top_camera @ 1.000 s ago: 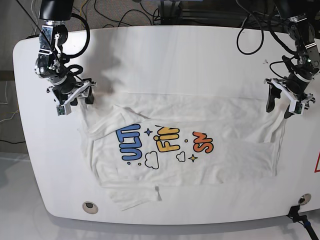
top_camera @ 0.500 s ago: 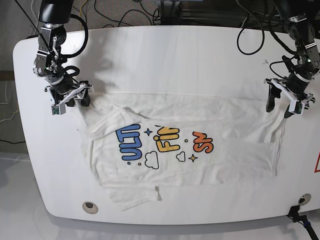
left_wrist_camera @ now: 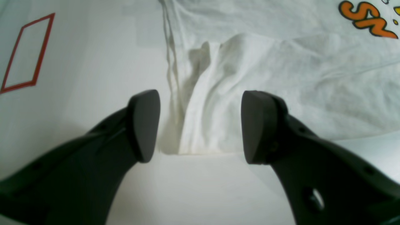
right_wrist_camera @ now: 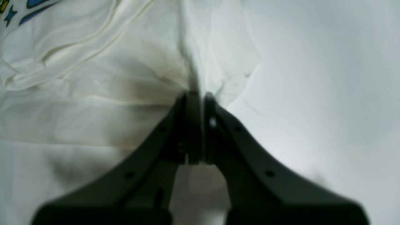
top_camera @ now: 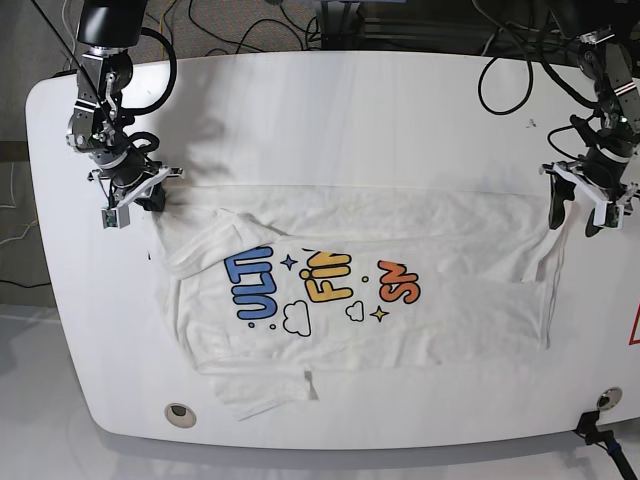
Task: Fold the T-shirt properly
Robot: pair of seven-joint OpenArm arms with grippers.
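Note:
The white T-shirt [top_camera: 350, 300] lies partly folded on the table, print up, showing "ULT", "FIN" and "SM" in blue, yellow and orange. My right gripper [top_camera: 133, 195] is at the shirt's far left corner. In the right wrist view it [right_wrist_camera: 197, 95] is shut, pinching a ridge of the white cloth [right_wrist_camera: 93, 93]. My left gripper [top_camera: 580, 208] hangs over the shirt's far right corner. In the left wrist view it [left_wrist_camera: 200, 125] is open, with the bunched cloth edge [left_wrist_camera: 212, 103] lying between its fingers [left_wrist_camera: 143, 125].
A red outlined mark [left_wrist_camera: 25, 53] is on the table beside the left gripper, near the right edge [top_camera: 634, 330]. A round hole [top_camera: 179, 412] sits at the front left. Cables [top_camera: 300, 25] hang behind the table. A black clamp [top_camera: 600, 430] is at the front right.
My right gripper has closed on the shirt's far left corner and drawn it back and left, shifting the shirt slightly that way. My left gripper has moved a little right and stays open.

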